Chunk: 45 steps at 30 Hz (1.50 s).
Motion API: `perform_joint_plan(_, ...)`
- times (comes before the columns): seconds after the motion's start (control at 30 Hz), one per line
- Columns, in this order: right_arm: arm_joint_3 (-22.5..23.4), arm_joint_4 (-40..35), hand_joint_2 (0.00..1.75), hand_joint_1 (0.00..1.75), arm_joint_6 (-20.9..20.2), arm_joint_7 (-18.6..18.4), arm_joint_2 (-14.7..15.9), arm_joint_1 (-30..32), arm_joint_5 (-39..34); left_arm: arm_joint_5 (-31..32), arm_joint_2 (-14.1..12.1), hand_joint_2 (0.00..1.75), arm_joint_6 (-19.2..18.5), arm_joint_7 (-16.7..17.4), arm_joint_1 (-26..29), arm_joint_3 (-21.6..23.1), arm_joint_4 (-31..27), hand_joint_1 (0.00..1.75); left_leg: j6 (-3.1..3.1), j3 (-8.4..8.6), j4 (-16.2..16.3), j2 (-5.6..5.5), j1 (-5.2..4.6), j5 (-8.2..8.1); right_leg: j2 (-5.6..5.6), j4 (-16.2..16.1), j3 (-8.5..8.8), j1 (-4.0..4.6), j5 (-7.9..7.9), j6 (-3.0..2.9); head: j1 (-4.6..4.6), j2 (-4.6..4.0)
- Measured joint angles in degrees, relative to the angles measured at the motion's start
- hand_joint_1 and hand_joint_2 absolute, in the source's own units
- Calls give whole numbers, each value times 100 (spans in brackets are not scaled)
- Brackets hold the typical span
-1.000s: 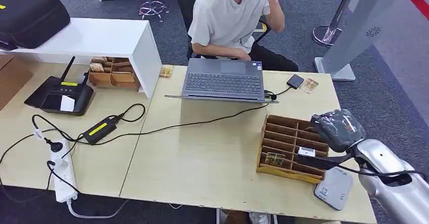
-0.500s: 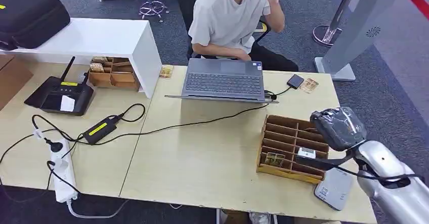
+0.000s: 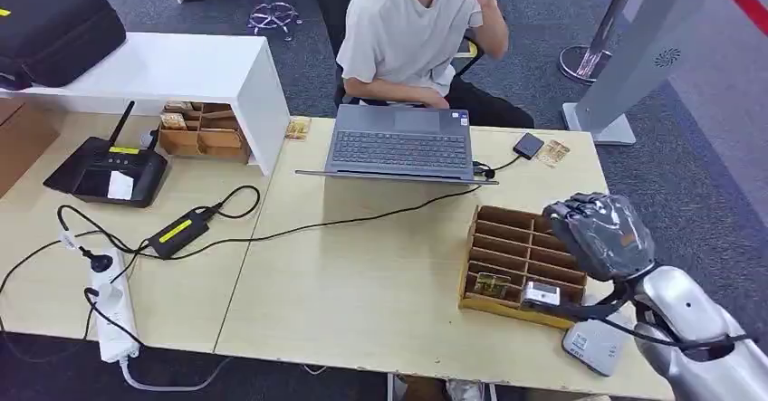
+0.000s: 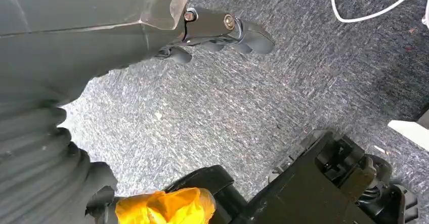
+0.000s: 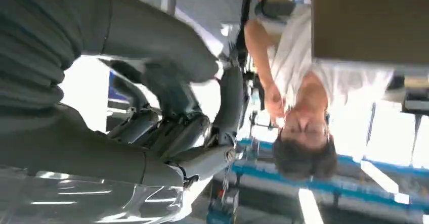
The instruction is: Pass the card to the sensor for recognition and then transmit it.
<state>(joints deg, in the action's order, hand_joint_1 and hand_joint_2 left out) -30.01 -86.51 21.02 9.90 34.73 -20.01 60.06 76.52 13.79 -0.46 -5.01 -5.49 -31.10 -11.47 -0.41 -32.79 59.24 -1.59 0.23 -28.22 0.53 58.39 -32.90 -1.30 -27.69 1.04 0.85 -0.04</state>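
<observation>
My right hand (image 3: 596, 234), wrapped in clear film, hovers over the right end of the wooden card rack (image 3: 507, 254) on the table. In the right wrist view its fingers (image 5: 178, 114) are still curled in with nothing between them. A patterned card (image 3: 492, 284) stands in a front slot of the rack. A grey flat sensor box (image 3: 590, 344) lies by the table's front right corner, partly under my forearm. My left hand (image 4: 215, 28) hangs over the carpet and holds nothing.
An open laptop (image 3: 401, 142) sits at the far edge with a person behind it. Beside it lie a small black wired box (image 3: 529, 144) and a loose card (image 3: 553, 153). Cables (image 3: 299, 227), a power strip (image 3: 113, 305) and a router (image 3: 107, 169) fill the left side.
My right hand has shifted slightly left over the rack and turned, so its fingers now show at its left side. The cards and sensor box have not moved.
</observation>
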Motion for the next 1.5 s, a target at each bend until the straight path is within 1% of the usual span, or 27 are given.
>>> perform_joint_plan(0.07, -42, -55, 175, 0, -402, -74, 39, -40, -2, -22, -2, 175, 0, 0, 2, 0, 0, 0, 0, -1, 0, 0, 0, 0, 0, 0, 0, 0, 0, 0, 2, 0)
perform_joint_plan(0.13, -98, -68, 175, 0, -628, -89, 68, -121, -42, -29, -2, 175, 0, 0, 2, 0, 0, 0, 0, 0, 0, 1, 0, 0, 1, 0, 0, 0, 1, 0, 0, 0)
perform_joint_plan(0.23, -179, -65, 175, 0, -814, -118, 90, -257, -70, -31, -2, 175, 0, -2, 2, 0, 0, 0, 0, 0, 0, -1, 0, 0, 0, 0, 0, 0, 1, 0, 2, 0)
perform_joint_plan(0.33, -255, -50, 175, 0, -888, -129, 107, -339, -79, -29, -2, 175, 0, 0, 2, 0, 0, 0, 0, 0, 0, -1, 1, 0, -1, 0, 0, 1, 0, 0, 0, 0)
perform_joint_plan(1.03, -625, 195, 175, 0, -1039, -177, 109, -593, -107, -13, -2, 175, -7, 0, 1, 0, 0, 0, 0, -1, 0, -1, 1, 0, -1, 0, 0, 1, 0, 0, 0, 0)
perform_joint_plan(1.33, -804, 675, 175, 0, -1068, -330, 76, -723, -184, 17, 0, 175, -22, 0, -2, 0, 0, 0, 0, -1, 0, -2, 0, 0, -1, 1, 1, 0, 1, 0, 2, 0)
perform_joint_plan(1.5, -806, 1115, 175, 0, -836, -367, 6, -816, -179, 39, 0, 175, -55, 0, -4, 0, 0, 0, 0, -1, 0, -3, 0, 0, -3, 1, 1, 0, 1, 0, 0, 0)
